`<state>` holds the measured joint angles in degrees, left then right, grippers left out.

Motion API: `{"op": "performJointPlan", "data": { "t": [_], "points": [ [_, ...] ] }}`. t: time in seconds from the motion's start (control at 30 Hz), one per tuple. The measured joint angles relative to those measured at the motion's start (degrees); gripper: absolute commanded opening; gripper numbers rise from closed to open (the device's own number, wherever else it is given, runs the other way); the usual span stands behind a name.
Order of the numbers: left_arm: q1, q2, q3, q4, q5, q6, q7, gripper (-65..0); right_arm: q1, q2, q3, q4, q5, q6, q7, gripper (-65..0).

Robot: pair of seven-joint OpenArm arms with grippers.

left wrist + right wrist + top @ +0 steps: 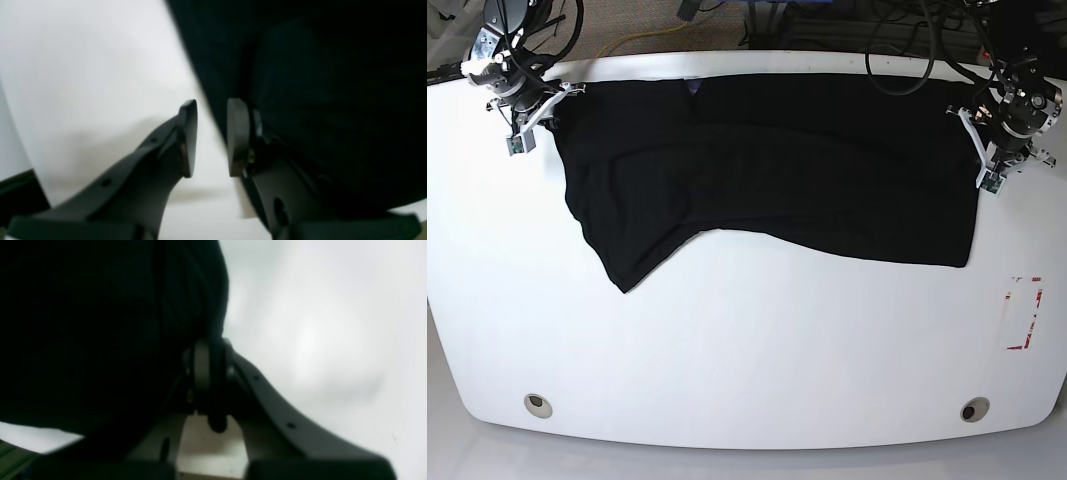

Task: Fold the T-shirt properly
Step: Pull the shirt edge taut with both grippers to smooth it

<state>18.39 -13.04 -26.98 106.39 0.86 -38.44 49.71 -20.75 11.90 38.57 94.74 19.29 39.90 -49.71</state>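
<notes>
Right now the white tabletop (pixel 747 350) fills most of the base view, and the T-shirt (pixel 807 170) lies spread across its upper part as a wide black band, one lobe hanging down toward the lower left of the cloth. I read that as a shirt held at one corner only, by my right gripper. My right gripper (pixel 522 105) sits at the upper left corner of the cloth; in its wrist view the jaws are clenched on a thin fold of T-shirt at the fabric's edge. My left gripper (pixel 997 150) sits at the upper right edge of the garment. In its wrist view the jaws stand apart with bare white showing between them; the cloth lies against the outside of the right-hand pad (pixel 237 136), so I judge nothing is pinched there yet.
</notes>
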Motion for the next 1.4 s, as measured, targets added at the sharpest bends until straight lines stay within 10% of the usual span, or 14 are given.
{"op": "performJointPlan", "data": {
  "t": [0.3, 1.1, 1.4],
  "points": [
    [0.02, -0.02, 0.48, -3.56, -0.44, -0.2, 0.09, -17.5, 0.0, 0.0, 0.0, 0.0, 0.0, 0.02, -0.02, -65.0],
    [-3.32, -1.05, -3.45, -4.76, -0.48, -0.81, 0.42, -17.4, -0.48, -0.37, 0.13, 1.49, -0.02, 0.04, -0.72, -65.0],
    [-3.78, -1.29, -3.74, 2.62, -0.72, -1.64, 0.07, -17.4, -2.19, -2.05, 0.2, 10.62, -0.48, 0.17, -1.36, -31.1]
  ]
}}
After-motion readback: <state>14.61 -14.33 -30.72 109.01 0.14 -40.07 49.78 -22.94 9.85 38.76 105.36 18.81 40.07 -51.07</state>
